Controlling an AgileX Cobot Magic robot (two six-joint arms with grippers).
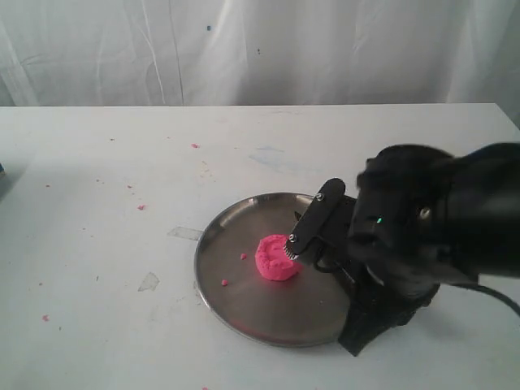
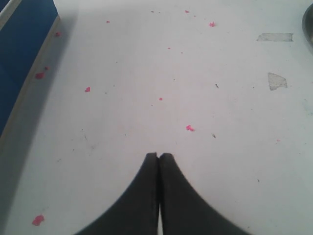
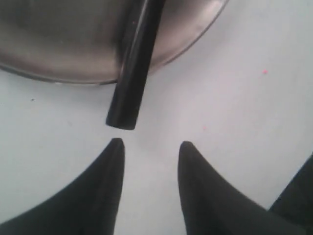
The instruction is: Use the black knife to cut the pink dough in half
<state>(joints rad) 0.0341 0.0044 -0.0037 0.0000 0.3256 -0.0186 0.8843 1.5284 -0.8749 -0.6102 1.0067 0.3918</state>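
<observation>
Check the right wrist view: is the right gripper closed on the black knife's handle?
No. The right gripper is open with a clear gap, and the black knife lies ahead of its tips, its handle end overhanging the steel plate.

No text, label, brand, number or sign can be read in any view.

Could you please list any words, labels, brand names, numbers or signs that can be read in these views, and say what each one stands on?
None: no readable text in any view.
The steel plate, the pink dough, the black knife, the white table and the blue object at the table edge carry no visible lettering.
The right arm shows only a small green light, no characters.
</observation>
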